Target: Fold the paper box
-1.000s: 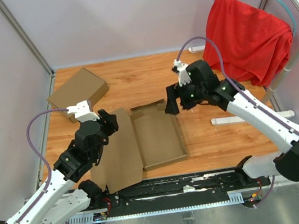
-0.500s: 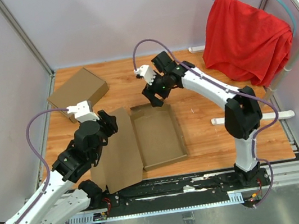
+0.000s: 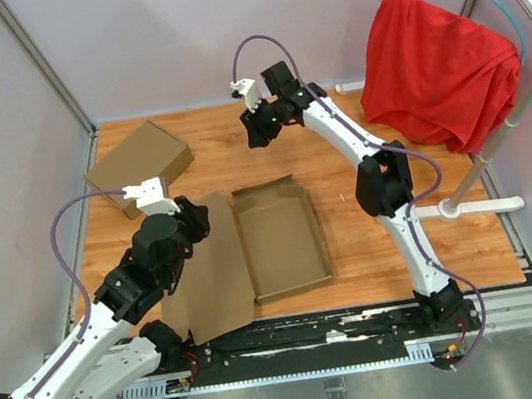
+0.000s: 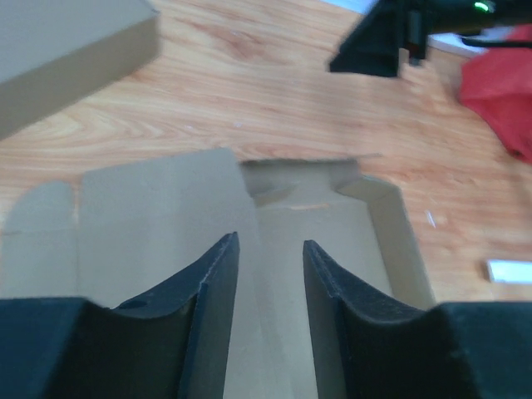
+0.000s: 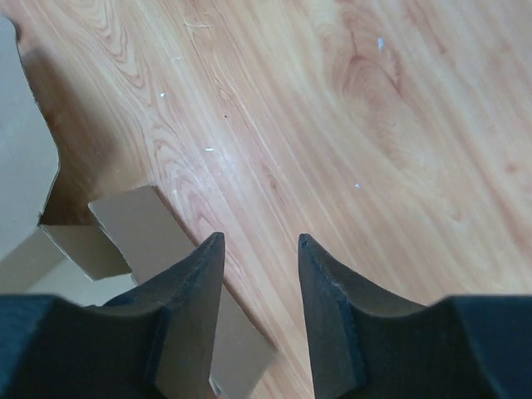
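Observation:
The paper box (image 3: 278, 243) lies open mid-table as a shallow brown tray, with its flat lid panel (image 3: 212, 274) spread out to the left. My left gripper (image 3: 194, 221) hovers over the lid's far part. In the left wrist view it (image 4: 270, 243) is open and empty above the crease between the lid and the tray (image 4: 332, 216). My right gripper (image 3: 256, 135) hangs beyond the box's far end, apart from it. In the right wrist view it (image 5: 260, 238) is open over bare wood, with the box's corner flaps (image 5: 137, 224) at lower left.
A second, closed brown box (image 3: 138, 159) sits at the back left of the table (image 3: 394, 240). A red cloth (image 3: 437, 66) hangs on a rack at the right, whose white feet (image 3: 475, 208) rest on the table. Purple walls enclose the back and sides.
The right arm swung from the tray's right rim to the far side of the table, away from the box, and its jaws narrowed. The left arm barely moved.

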Robot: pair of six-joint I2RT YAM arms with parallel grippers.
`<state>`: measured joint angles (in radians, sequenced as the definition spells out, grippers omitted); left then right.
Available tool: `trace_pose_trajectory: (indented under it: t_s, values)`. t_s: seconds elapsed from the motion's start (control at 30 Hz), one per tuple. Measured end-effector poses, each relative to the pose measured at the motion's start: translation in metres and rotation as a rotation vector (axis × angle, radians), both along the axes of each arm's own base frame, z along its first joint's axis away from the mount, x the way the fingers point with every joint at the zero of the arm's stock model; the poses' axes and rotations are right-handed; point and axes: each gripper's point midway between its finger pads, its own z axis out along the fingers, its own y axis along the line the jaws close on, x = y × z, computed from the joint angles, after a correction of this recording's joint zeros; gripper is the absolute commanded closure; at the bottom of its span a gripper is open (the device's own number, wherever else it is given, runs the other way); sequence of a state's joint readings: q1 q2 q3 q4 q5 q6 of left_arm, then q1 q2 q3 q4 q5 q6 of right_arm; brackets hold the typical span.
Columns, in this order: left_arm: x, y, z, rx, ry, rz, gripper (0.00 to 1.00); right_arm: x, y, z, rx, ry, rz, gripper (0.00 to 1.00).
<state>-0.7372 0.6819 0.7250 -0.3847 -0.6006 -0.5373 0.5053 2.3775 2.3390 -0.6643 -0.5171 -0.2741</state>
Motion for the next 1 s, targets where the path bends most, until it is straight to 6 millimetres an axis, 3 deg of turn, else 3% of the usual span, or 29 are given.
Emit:
trace_pose_trajectory:
  t_s: [0.13,0.33,0.37,0.47,0.6,0.73,0.87,1.0]
  values:
    - [-0.003,-0.036,-0.002,-0.02,-0.013,-0.197,0.86,0.004,-0.005,-0.026,0.032,0.109,-0.021,0.71]
    - [-0.032,-0.097,-0.026,-0.043,0.054,-0.577,0.99,-0.022,-0.027,-0.077,-0.011,0.297,-0.044,0.69]
    - [-0.037,-0.102,-0.032,-0.053,0.074,-0.616,0.96,-0.025,-0.029,-0.082,-0.015,0.317,-0.048,0.68]
    - [-0.049,-0.11,-0.053,-0.085,0.153,-0.665,0.74,-0.03,-0.034,-0.092,-0.026,0.352,-0.064,0.54]
    - [-0.045,-0.101,-0.089,-0.086,0.313,-0.544,0.6,-0.032,-0.043,-0.1,-0.05,0.377,-0.116,0.53]
    - [-0.026,-0.076,-0.129,0.066,0.503,-0.318,0.56,-0.044,-0.065,-0.09,-0.082,0.36,-0.225,0.51]
    - [-0.002,-0.073,-0.147,0.207,0.604,-0.211,0.56,-0.054,-0.088,-0.051,-0.077,0.26,-0.326,0.46]
    - [0.006,-0.075,-0.168,0.296,0.669,-0.176,0.56,-0.042,-0.1,-0.014,-0.057,0.129,-0.399,0.46]
